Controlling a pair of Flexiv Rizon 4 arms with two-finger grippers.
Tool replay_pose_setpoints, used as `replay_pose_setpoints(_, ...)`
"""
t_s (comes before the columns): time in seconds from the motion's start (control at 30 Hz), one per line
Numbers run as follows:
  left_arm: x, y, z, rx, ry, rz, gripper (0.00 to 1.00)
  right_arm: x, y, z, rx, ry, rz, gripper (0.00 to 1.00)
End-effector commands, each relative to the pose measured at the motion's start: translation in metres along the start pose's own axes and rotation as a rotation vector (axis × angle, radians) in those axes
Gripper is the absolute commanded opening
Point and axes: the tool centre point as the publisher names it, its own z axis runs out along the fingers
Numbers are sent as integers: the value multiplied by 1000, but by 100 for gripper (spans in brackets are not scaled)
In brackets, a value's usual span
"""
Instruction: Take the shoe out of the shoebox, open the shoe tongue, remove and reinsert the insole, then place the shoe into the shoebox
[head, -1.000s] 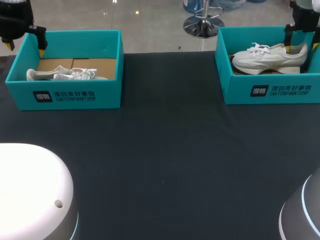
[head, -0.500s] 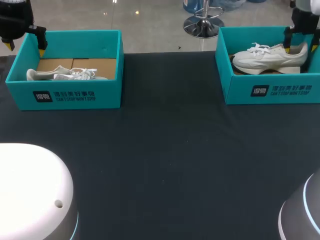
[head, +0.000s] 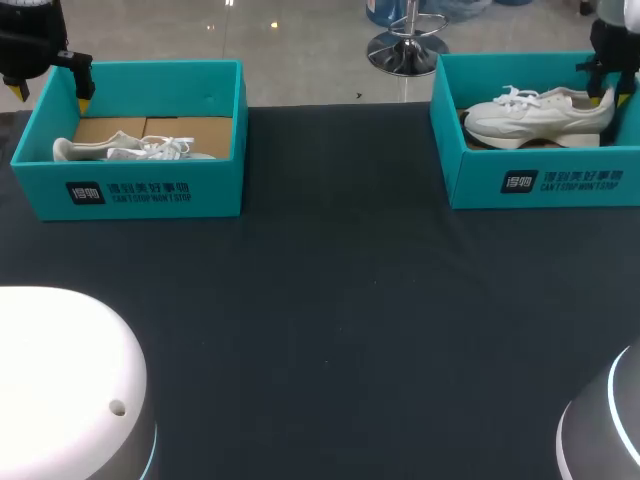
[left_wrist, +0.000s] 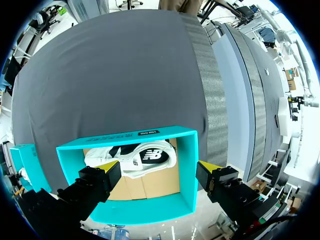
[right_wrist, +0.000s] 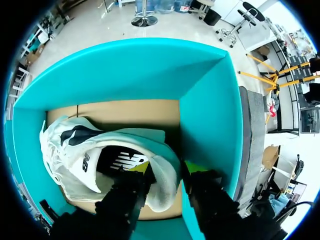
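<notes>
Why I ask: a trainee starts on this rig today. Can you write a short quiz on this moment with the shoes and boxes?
1. True or false: the left gripper is shut on something.
2. Which part of the shoe in the right shoebox is the right gripper at? A toe, B heel, C laces.
3. How many shoes lie on the table outside the boxes?
Key: 1 false, it is open above the left shoebox. 2 B. 3 zero.
</notes>
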Motion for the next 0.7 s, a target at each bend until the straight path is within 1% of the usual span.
replay_pose_setpoints(0.03,0,-1,-1,-2,2,0,100,1,9,-2,20,-2,1,0)
replay_pose_setpoints(0.23,0,-1,-1,-2,2,0,100,-2,8,-10,12,-7,3,0)
replay_pose_setpoints(0.37,0,-1,-1,-2,2,0,100,-7,5,-25,5,-14,12,0)
replay_pose_setpoints(0.47,0,-1,-1,-2,2,0,100,-13,3,-45,0,-33,21,0)
replay_pose_setpoints(0.53,0,-1,-1,-2,2,0,100,-17,0,-62,-13,-74,21,0)
replay_pose_setpoints(0.7,0,-1,-1,-2,2,0,100,-29,-6,-104,-59,-118,22,0)
